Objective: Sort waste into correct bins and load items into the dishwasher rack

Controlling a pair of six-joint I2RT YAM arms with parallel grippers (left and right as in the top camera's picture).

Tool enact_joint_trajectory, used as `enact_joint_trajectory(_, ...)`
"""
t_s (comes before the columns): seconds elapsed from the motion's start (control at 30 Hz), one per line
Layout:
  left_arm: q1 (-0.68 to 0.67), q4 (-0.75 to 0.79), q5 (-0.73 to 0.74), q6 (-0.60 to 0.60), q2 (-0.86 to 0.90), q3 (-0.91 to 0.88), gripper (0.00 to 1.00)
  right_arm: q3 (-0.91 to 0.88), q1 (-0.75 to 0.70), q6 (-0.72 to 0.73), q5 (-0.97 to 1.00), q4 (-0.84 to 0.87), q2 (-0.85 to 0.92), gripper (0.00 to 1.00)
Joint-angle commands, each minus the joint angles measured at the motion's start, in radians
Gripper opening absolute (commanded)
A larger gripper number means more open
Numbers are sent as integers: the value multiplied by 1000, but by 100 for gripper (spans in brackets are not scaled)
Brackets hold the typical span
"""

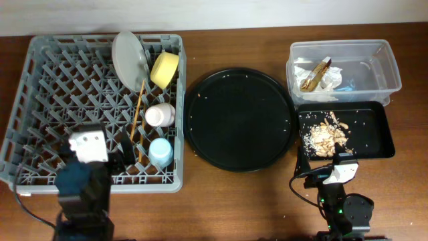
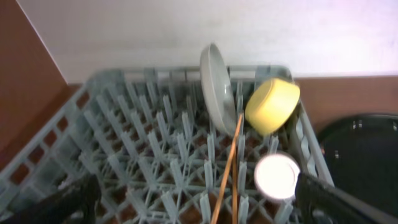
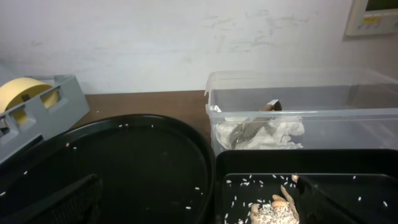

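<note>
Two-fingered left hand [image 2: 199,202] spread wide, empty, right hand [image 3: 193,199] likewise, blue cup [image 1: 160,152] visible overhead only.

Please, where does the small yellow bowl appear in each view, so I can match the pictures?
Overhead: the yellow bowl lies at the back right of the dishwasher rack, beside the upright plate.
Left wrist: the bowl is right of centre, upper half, beside the plate.
Right wrist: far left edge, half hidden behind the rack wall.
Shared landmark: the round black tray, right of the rack.
</note>
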Motion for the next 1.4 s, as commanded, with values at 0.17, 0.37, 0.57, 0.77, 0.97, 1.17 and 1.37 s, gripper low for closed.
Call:
enact_joint_trajectory(0.17,-6,335,-2,28,-427,-533,99,-5,6,-7,8,-6,-7,98)
enact_joint_trajectory(0.37,-31,245,3,61,-556,-597,99,-5,6,-7,8,-6,-7,98)
enact_joint_trajectory(0.57,-31,246,5,65,-556,-596,99,-5,6,-7,8,-6,-7,99)
enact_joint_trajectory(0.77,-31,246,5,65,-556,-596,99,-5,6,-7,8,-6,-7,98)
enact_joint_trajectory(0.97,-31,246,5,65,-556,-596,99,-5,6,-7,8,-6,-7,98)
enact_joint_trajectory(1.17,-31,246,5,65,-555,-596,99,-5,6,-7,8,-6,-7,99)
enact_joint_trajectory(1.37,-31,246,5,65,-555,-596,99,-5,6,-7,8,-6,-7,98)
